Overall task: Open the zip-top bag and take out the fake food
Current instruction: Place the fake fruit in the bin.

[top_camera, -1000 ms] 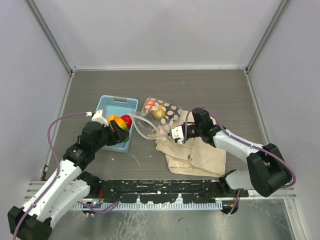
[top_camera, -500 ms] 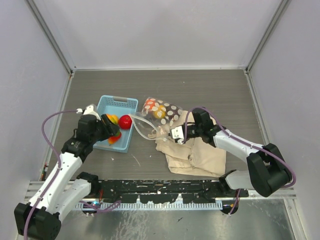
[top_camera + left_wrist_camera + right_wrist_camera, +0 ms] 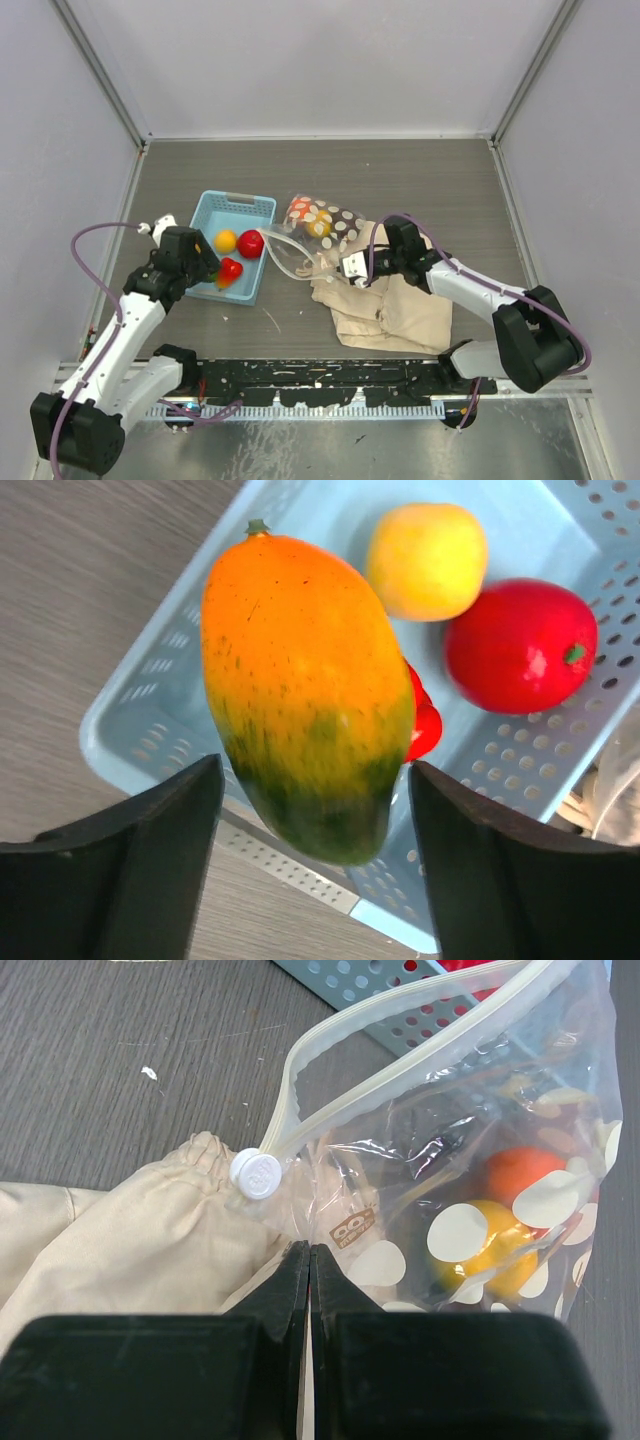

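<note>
The zip-top bag (image 3: 322, 228) lies open-mouthed on the table, clear with white spots. Orange and yellow fake food (image 3: 500, 1220) shows inside it. My right gripper (image 3: 348, 266) (image 3: 312, 1248) is shut on the bag's plastic just below the white slider (image 3: 255, 1173). My left gripper (image 3: 203, 263) (image 3: 315, 765) hovers over the near left corner of the light blue basket (image 3: 238, 199) (image 3: 150, 720). Its jaws are open, with an orange-green mango (image 3: 305, 680) between them, a thin gap on each side and its lower end blurred. The mango is mostly hidden in the top view.
In the basket lie a yellow fruit (image 3: 225, 240) (image 3: 427, 558), a round red fruit (image 3: 251, 243) (image 3: 520, 645) and a red pepper (image 3: 229, 270). A beige cloth drawstring bag (image 3: 390, 305) (image 3: 120, 1230) lies under my right gripper. Grey walls surround the table.
My left arm has swung left, from over the basket's middle to its near left corner, and its jaws have widened around the mango. The right arm and the bag have not moved.
</note>
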{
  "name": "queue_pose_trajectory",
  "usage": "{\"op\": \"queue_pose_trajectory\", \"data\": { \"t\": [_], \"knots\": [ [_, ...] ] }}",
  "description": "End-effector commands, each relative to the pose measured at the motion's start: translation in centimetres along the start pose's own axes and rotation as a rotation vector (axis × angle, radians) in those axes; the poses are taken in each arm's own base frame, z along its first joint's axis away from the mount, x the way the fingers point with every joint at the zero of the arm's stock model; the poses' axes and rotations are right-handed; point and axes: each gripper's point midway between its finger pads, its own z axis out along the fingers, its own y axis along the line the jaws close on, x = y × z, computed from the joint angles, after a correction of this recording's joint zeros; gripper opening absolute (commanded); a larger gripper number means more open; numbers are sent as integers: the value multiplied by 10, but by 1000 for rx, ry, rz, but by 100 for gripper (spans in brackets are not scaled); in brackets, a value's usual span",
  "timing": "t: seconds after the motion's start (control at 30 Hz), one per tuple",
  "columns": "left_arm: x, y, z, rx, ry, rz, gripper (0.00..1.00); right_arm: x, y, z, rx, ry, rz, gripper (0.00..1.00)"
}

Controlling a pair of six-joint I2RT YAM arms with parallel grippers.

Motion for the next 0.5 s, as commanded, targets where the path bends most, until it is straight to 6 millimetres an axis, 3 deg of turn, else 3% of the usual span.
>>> {"op": "queue_pose_trajectory", "data": {
  "t": [0.0,0.03,0.23,0.47],
  "knots": [
    [-27,16,-9,-127,-94,-87,93,-11,-19,-1,25,-28,-53,4],
    [-28,18,-10,-145,-95,-95,99,-11,-18,-1,24,-28,-51,4],
    [-32,16,-20,-122,-108,-122,98,-10,-18,0,22,-29,-49,5],
    [-36,-15,-35,95,-130,-116,98,-11,-17,0,19,-31,-48,5]
  ]
}}
